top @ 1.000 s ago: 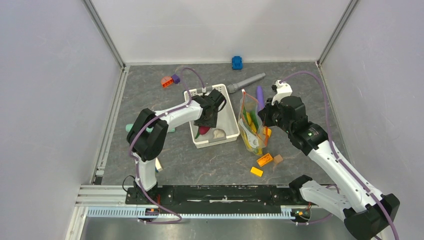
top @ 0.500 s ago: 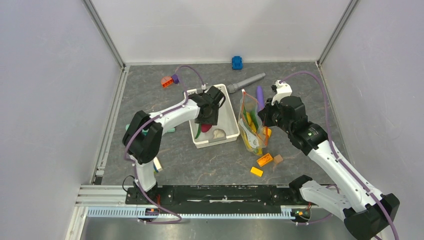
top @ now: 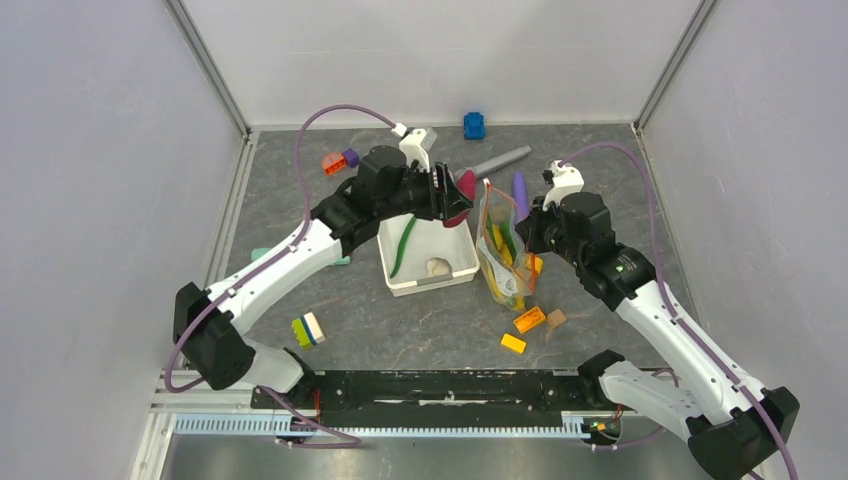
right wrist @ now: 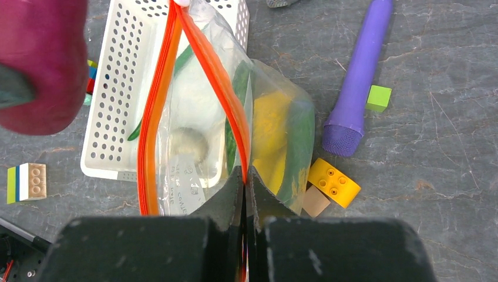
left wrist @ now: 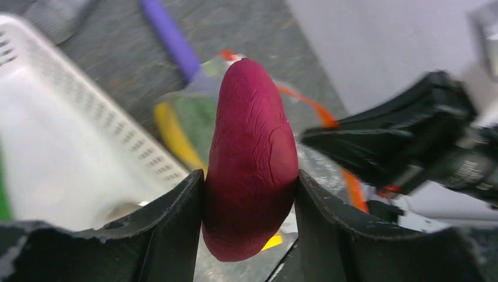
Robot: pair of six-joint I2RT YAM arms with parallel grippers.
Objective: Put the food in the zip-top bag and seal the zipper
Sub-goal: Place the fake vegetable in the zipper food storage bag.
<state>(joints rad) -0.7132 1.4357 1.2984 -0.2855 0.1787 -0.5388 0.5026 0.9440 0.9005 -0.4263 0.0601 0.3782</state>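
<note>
My left gripper (top: 455, 195) is shut on the purple-red sweet potato (top: 464, 187) and holds it in the air beside the far end of the zip-top bag (top: 500, 250). The left wrist view shows the sweet potato (left wrist: 252, 147) clamped between both fingers above the bag's open mouth. My right gripper (right wrist: 245, 176) is shut on one side of the orange-red zipper (right wrist: 208, 64) and holds the bag upright and open. Yellow pieces (right wrist: 270, 135) and green pieces (right wrist: 300, 138) lie inside the bag. A green cucumber (top: 403, 245) and a whitish piece (top: 437, 267) lie in the white basket (top: 462, 250).
A long purple cylinder (top: 520, 195) and a grey cylinder (top: 495, 160) lie behind the bag. Orange and yellow blocks (top: 529, 319) lie in front of it. A blue toy (top: 474, 124) sits at the back, a striped block (top: 307, 330) at the front left.
My left gripper has risen out of the basket with the sweet potato and swung back and right to the bag's mouth. The right arm and bag have not moved.
</note>
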